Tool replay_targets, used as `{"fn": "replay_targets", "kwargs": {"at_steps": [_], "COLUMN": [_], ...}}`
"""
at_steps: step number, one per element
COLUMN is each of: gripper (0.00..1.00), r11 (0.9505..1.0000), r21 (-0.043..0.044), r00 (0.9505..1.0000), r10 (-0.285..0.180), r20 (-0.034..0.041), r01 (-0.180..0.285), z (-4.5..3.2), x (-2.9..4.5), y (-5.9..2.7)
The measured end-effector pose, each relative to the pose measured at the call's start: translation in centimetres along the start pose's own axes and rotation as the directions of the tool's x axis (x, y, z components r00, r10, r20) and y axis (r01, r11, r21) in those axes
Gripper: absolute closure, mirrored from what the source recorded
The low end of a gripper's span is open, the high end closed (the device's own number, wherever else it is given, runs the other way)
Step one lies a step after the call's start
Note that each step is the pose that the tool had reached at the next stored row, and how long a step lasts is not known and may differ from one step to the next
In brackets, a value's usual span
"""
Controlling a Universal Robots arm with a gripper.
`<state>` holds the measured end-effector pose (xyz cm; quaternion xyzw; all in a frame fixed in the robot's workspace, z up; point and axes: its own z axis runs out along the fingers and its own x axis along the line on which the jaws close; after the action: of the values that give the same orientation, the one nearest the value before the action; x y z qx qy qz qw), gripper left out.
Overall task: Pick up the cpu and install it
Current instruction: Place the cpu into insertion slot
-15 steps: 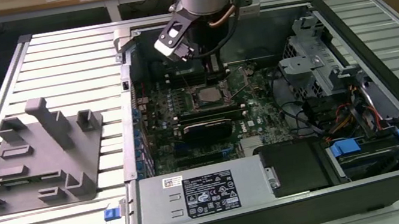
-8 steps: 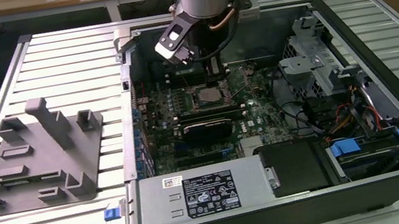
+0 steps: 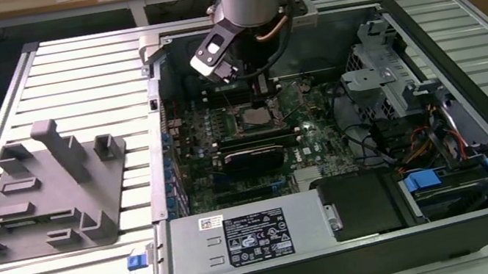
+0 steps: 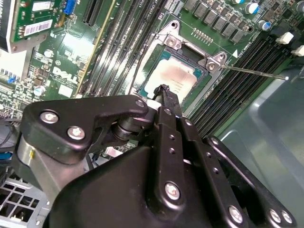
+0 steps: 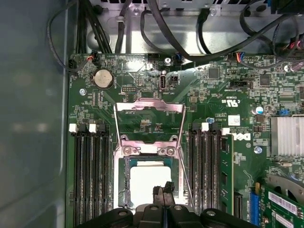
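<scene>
The cpu (image 4: pixel 175 78), a pale square chip, lies flat in the motherboard socket (image 5: pixel 124 190) inside the open computer case; in the first wrist view the cpu (image 5: pixel 145 183) looks bright white. The socket's metal retention frame (image 5: pixel 149 122) is flipped up and open, and its thin lever rod (image 4: pixel 251 71) sticks out sideways. My gripper (image 4: pixel 164 91) hangs just above one edge of the chip, its two black fingers pressed together with nothing between them. In the exterior view the gripper (image 3: pixel 265 89) stands over the socket with the cpu (image 3: pixel 255 116) below it.
Memory slots (image 5: pixel 88 175) flank the socket on both sides. An expansion card stands in front of the socket, a power supply (image 3: pixel 246 237) at the case's front. Drive cages and cables (image 3: pixel 395 89) fill the exterior view's right. A grey fixture tray (image 3: pixel 45 192) stands outside the case.
</scene>
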<state>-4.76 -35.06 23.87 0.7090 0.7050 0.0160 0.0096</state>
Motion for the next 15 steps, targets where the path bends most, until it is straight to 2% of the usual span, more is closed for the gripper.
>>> {"fn": "replay_targets", "kwargs": {"at_steps": [4, 15], "gripper": [0.89, 0.89], "r11": [1.0, 1.0], "r21": [0.0012, 0.0033], "r00": [0.9999, 0.9999], "r10": [0.001, 0.001], "r20": [-0.012, -0.0129], "r01": [-0.001, -0.001], "z": [0.28, 1.21], "x": [0.0, 0.18], "y": [-0.01, -0.04]}}
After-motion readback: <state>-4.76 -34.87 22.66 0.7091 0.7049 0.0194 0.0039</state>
